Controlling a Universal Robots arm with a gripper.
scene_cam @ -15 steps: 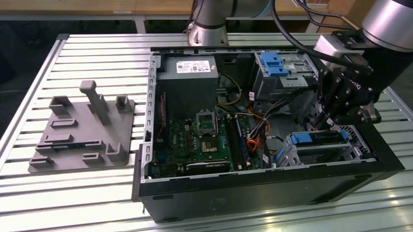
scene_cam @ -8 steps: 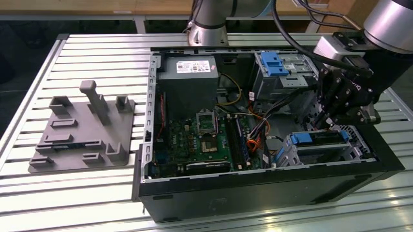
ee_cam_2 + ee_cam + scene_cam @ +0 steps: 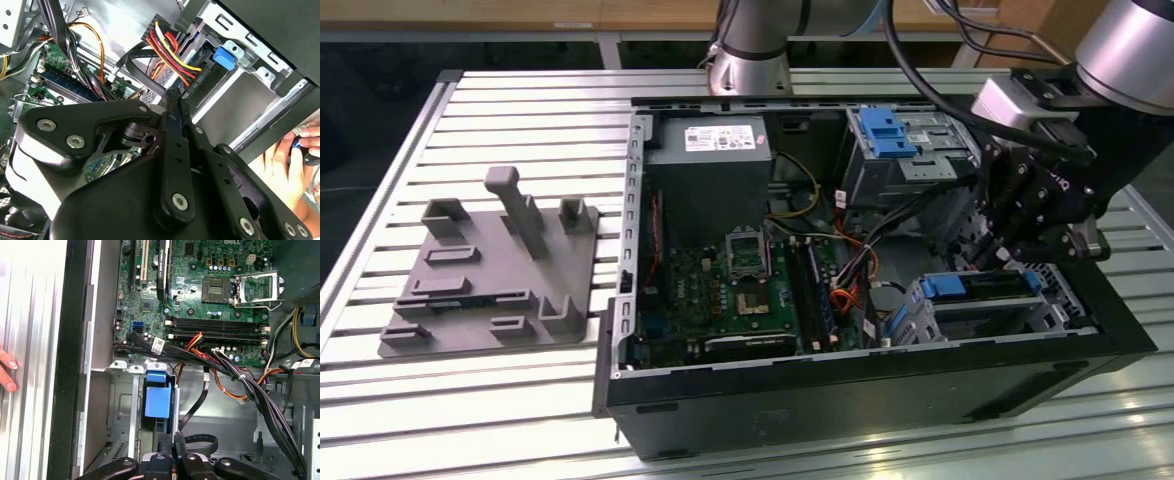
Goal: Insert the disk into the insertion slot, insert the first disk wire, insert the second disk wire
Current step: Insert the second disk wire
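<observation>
So we're looking at an open computer case (image 3: 854, 385) lying on its side on a slatted metal table (image 3: 494, 400), with the arm's gripper (image 3: 1023, 252) hanging down inside the case at the exterior view's right. The disk (image 3: 974, 288), with its bright blue carrier, is already sitting in the insertion slot (image 3: 1001, 312), that low silvery cage near the case's front corner, and the gripper is hovering just above and beside it. In the first wrist view we're seeing the blue carrier end (image 3: 157, 399) straight ahead of the fingertips (image 3: 167, 442), which are pinched tight together, and a flat black cable (image 3: 197, 407) is running down to right where they meet, so it looks like they're holding it, though we can't say for sure. In the second wrist view the fingers (image 3: 172, 130) are again closed into one narrow line, pointing at a bundle of red, yellow and black wires (image 3: 170, 47) beside the disk's blue tab (image 3: 225, 56). The motherboard (image 3: 727, 290) is filling the middle of the case, the taller grey cage with the blue clip (image 3: 887, 135) is sitting further back, and a grey fixture plate (image 3: 487, 275) is lying on the table at the exterior view's left. Somebody's hand (image 3: 285, 162) is resting outside the case wall.
</observation>
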